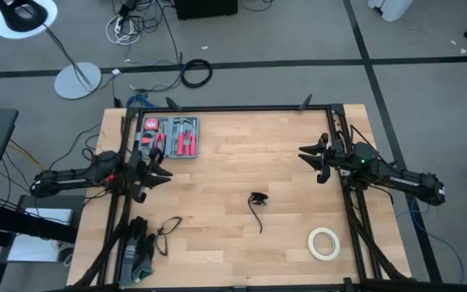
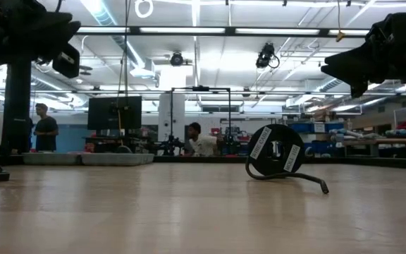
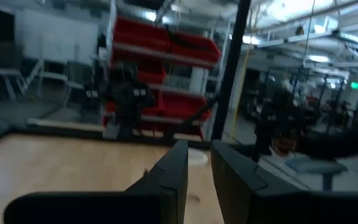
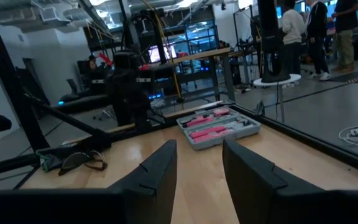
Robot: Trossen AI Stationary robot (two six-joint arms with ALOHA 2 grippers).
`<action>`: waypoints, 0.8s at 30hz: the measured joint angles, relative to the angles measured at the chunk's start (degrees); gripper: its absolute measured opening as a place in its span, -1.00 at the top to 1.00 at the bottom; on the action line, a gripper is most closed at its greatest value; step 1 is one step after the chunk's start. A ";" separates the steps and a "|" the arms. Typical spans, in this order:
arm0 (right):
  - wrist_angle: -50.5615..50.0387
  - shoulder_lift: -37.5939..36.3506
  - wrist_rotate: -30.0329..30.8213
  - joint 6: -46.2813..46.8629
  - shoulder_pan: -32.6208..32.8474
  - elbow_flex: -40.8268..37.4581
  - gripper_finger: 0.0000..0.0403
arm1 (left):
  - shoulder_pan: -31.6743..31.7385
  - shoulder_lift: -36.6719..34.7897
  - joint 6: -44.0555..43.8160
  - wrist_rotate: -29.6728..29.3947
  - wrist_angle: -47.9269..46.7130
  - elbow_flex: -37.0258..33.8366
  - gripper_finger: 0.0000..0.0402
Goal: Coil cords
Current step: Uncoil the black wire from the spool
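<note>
Fingers of the left gripper (image 1: 162,173) stand a little apart with nothing between them, as its own wrist view shows (image 3: 199,180); it hangs above the table's left edge, pointing inward and moving. Just behind it, at the far left corner, sits a grey tool tray (image 1: 171,136) with red-handled tools. Near the front left corner lie a pair of glasses (image 1: 167,231) and a dark pair of gloves. At the middle of the table lies the cord (image 1: 257,208): its chunky end piece sits farther back and a short thin tail runs toward the front edge, loose and uncoiled. It is well apart from both grippers, so the coiling looks not yet begun. In the low view it shows as a dark round piece with white labels and a tail trailing along the wood (image 2: 277,161). A cream tape roll (image 1: 324,243) rests flat near the front right. The right gripper (image 1: 308,153) hovers over the right side, fingers partly open and empty (image 4: 199,174), facing inward like its partner, probably parked ready to approach the cord.
</note>
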 joint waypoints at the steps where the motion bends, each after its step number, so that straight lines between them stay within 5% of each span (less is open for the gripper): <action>1: 0.00 0.00 -0.01 0.02 0.00 0.00 0.36 | -0.01 0.00 0.06 -0.95 0.92 0.00 0.63; 8: 0.00 0.00 -0.02 5.62 0.02 0.00 0.36 | 0.00 0.00 -3.00 -7.91 5.30 0.11 0.63; 13: 0.08 0.00 -2.16 10.09 0.02 0.07 0.37 | -0.03 3.41 -7.31 -9.67 -0.25 3.78 0.63; 24: -0.44 7.86 -4.94 16.46 0.22 3.18 0.37 | -0.03 30.03 -7.50 -10.37 -1.54 17.42 0.63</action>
